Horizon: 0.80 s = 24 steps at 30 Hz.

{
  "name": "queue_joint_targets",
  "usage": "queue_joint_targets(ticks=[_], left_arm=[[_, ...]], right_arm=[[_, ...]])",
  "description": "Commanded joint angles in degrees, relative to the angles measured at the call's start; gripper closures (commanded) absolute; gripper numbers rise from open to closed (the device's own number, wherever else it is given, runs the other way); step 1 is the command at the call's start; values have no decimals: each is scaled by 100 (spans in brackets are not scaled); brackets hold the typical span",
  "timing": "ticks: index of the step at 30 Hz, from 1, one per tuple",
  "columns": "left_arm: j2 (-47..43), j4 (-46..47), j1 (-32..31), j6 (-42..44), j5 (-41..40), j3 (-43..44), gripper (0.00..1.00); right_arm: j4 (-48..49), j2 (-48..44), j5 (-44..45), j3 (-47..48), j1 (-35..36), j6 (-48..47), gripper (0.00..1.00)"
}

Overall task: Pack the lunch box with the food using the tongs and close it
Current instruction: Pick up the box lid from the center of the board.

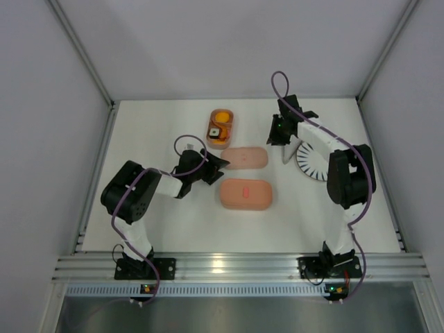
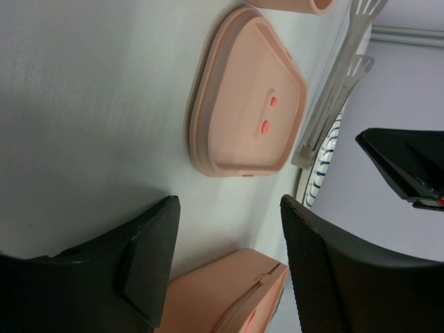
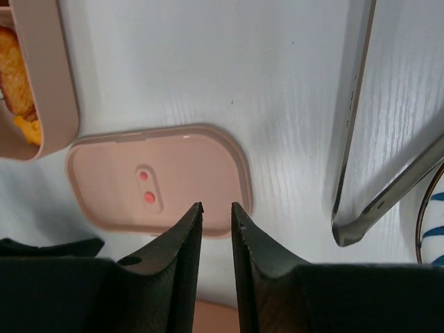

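The open lunch box tray [image 1: 229,129] stands at the back centre with food [image 1: 218,125] in it: an orange piece and a black-white roll. Its edge [image 3: 48,83] and some food [image 3: 15,73] show in the right wrist view. A flat pink lid [image 1: 244,158] [image 2: 243,111] [image 3: 159,177] lies in front of it. A second pink box [image 1: 245,194] [image 2: 229,291] with its lid on sits nearer. The tongs [image 1: 286,154] [image 3: 357,125] [image 2: 333,104] lie on the table beside the plate. My left gripper [image 1: 216,165] [image 2: 229,229] is open and empty low at the flat lid's left end. My right gripper [image 1: 279,137] [image 3: 216,206] hovers left of the tongs, jaws slightly apart, holding nothing.
A white plate with dark radial stripes [image 1: 312,165] [image 2: 320,166] [image 3: 433,225] lies at the right, under my right arm. White walls and metal rails enclose the table on three sides.
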Motion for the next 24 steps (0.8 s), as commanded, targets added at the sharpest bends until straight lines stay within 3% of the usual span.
queue_joint_targets(ticks=[1, 12, 24], left_arm=[[-158, -406, -68, 71, -386, 54, 34], [-158, -415, -129, 53, -448, 45, 35], [-61, -327, -165, 62, -421, 36, 36]], right_arm=[[-299, 405, 342, 397, 98, -228, 77], [-151, 793, 430, 283, 169, -545, 76], [192, 626, 412, -218, 248, -492, 71]])
